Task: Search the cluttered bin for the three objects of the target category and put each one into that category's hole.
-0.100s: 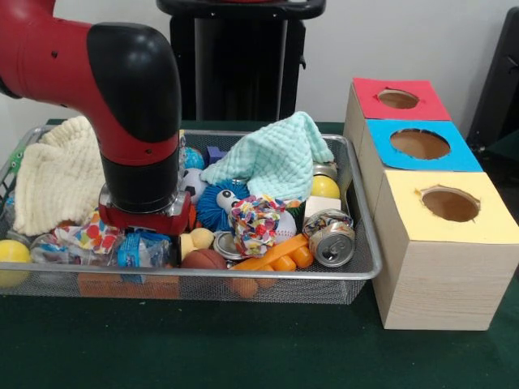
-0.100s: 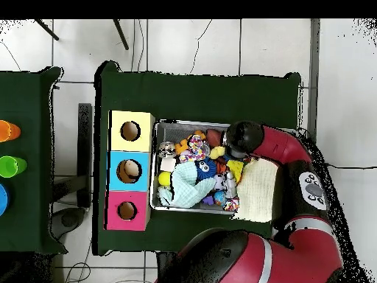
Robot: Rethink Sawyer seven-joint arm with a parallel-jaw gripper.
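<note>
A wire mesh bin [image 1: 366, 243] is full of mixed objects. My gripper [image 1: 148, 231] is lowered into its left part, among crinkled wrappers [image 1: 139, 247], and its tips are buried in the clutter. From above, the arm's black end [image 2: 243, 137] covers part of the bin's long front edge. Beside it lie a blue fuzzy ball with eyes [image 1: 217, 203], a dotted fabric ball [image 1: 255, 223], a crushed can [image 1: 331, 237], a yellow ball [image 1: 324, 187] and orange toy pieces [image 1: 280, 255]. Three boxes with round holes stand in a row: red [image 1: 397, 99], blue [image 1: 420, 144], yellow [image 1: 450, 204].
A mint cloth [image 1: 276, 154] drapes over the bin's back middle and a cream knitted cloth [image 1: 53, 174] covers its left end. Another yellow ball [image 1: 12, 253] sits at the bin's left edge. In the overhead view coloured cups [image 2: 7, 166] stand on a separate table.
</note>
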